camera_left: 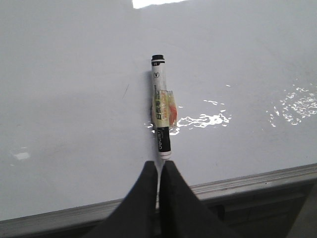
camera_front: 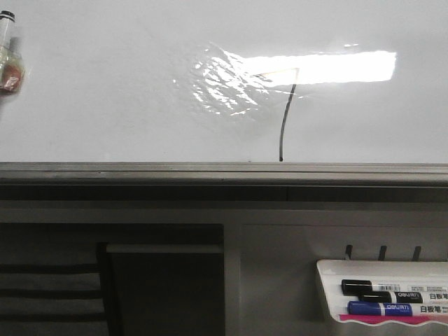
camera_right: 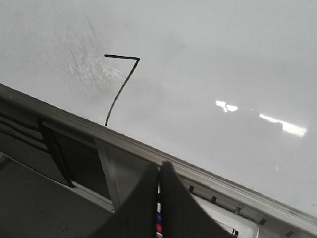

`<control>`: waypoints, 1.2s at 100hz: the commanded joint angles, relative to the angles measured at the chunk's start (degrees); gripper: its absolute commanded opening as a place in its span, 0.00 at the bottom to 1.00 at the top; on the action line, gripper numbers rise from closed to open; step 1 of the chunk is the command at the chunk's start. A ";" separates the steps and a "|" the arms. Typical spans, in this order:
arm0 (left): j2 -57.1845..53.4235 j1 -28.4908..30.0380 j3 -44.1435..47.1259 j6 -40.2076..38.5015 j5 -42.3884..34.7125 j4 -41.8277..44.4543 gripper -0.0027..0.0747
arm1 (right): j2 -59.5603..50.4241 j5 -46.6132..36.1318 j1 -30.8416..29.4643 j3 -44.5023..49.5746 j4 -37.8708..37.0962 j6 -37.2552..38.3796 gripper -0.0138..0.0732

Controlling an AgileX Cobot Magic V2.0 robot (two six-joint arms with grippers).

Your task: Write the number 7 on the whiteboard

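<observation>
The whiteboard (camera_front: 105, 91) fills the upper front view, with a bright glare on it. The number 7 (camera_front: 283, 126) is drawn in thin black right of centre: a faint top bar in the glare and a long curved downstroke reaching almost to the frame. It also shows in the right wrist view (camera_right: 119, 89). My left gripper (camera_left: 158, 166) is shut and empty, with a black-and-white marker (camera_left: 161, 114) stuck to the board (camera_left: 74, 99) beyond its fingertips; the marker shows at the front view's far left (camera_front: 7, 52), well away from the 7. My right gripper (camera_right: 159, 166) is shut and empty, below the board's edge.
The grey metal frame edge (camera_front: 210, 171) runs along the board's bottom. A small white marker tray (camera_front: 329, 280) hangs at the lower right with a black marker (camera_front: 378, 287) and a blue marker (camera_front: 381, 308). A dark recess (camera_front: 161, 294) lies below left.
</observation>
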 commanded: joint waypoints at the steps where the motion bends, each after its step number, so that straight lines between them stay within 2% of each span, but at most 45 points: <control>1: 0.14 0.10 -1.63 -0.16 -4.52 -0.60 0.01 | 0.24 -4.02 -0.40 -1.48 -0.92 0.13 0.08; 16: -2.42 0.46 -0.39 -0.16 -4.65 -0.60 0.01 | 0.24 -4.02 -0.40 -1.48 -0.92 0.13 0.08; 33: -10.74 5.23 6.40 -0.16 -5.14 -1.46 0.01 | 0.24 -4.02 -0.40 -1.48 -0.92 0.13 0.08; 57: -24.28 8.20 23.15 -0.16 -16.57 -5.18 0.01 | 0.24 -4.02 -0.40 -1.48 -0.92 0.13 0.08; 74: -30.84 8.20 30.38 -0.16 -21.52 -5.18 0.01 | 0.24 -4.02 -0.40 -1.48 -0.92 0.13 0.08; 80: -31.33 8.08 30.37 -0.16 -19.28 -5.18 0.01 | 0.24 -4.02 -0.40 -1.48 -0.92 0.13 0.08; 120: -31.02 8.00 30.47 -0.16 -19.05 -5.18 0.01 | 0.24 -3.71 -0.40 -1.48 -0.92 0.13 0.08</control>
